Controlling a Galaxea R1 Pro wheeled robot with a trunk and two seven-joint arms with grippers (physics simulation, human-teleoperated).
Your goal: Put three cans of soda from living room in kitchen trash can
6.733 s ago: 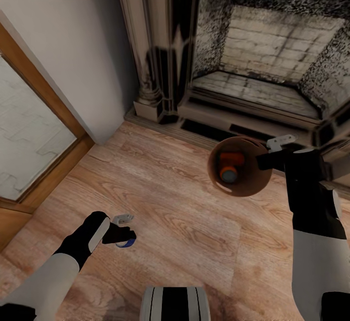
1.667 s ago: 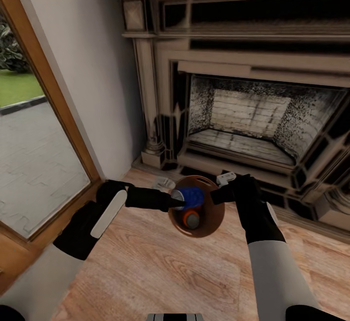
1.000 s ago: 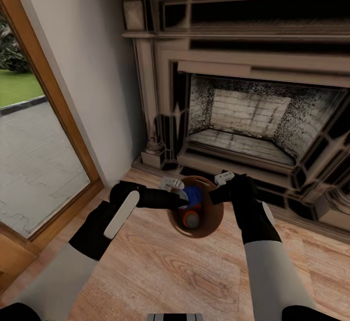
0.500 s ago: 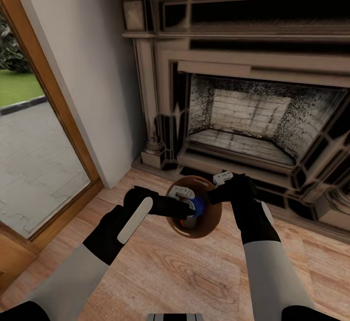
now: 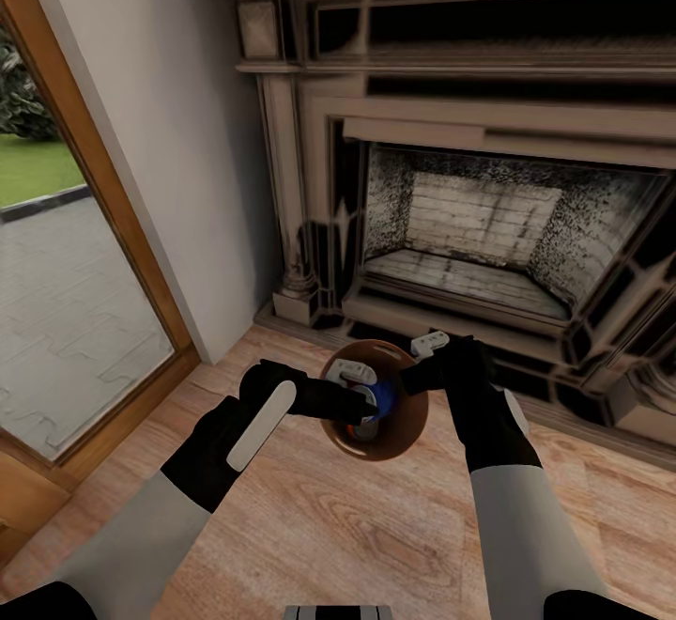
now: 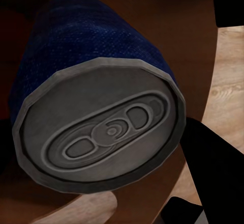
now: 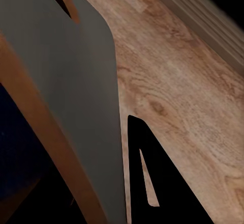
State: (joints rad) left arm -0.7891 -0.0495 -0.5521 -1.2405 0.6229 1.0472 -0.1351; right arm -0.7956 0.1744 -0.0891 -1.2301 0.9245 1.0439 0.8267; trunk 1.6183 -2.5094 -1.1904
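Facing a brick fireplace [image 5: 488,216] and a glass door [image 5: 66,291] over pale wood floor [image 5: 310,526], with the living room as the setting rather than the kitchen. Held up off the floor in front of the hearth, the tash can [image 5: 406,425], grey outside and tan-brown inside, pinched at its rim by the right gripper [image 5: 424,349], whose fingers close on the wall beside the oval handle hole, as seen along the grey metal in the right wrist view [image 7: 76,96]. Reaching in from the other side, the left gripper [image 5: 364,393], now deep inside the bin's mouth where 1.7 s ago it hovered just at the rim, and barely moved over the last 0.5 s. Clamped between its fingers, the dark blue can of soda [image 6: 96,107], silver top toward the left wrist camera, lying tilted within the brown interior. Under it, a glimpse of an orange can [image 5: 355,430] already at the bottom; a 2nd orange one cannot be made out here. Judged from this, the drop of the blue can about to happen, needing only a release and a withdrawal clear of the rim. After that, by the look of it, the carrying of the loaded bin to the kitchen to be done
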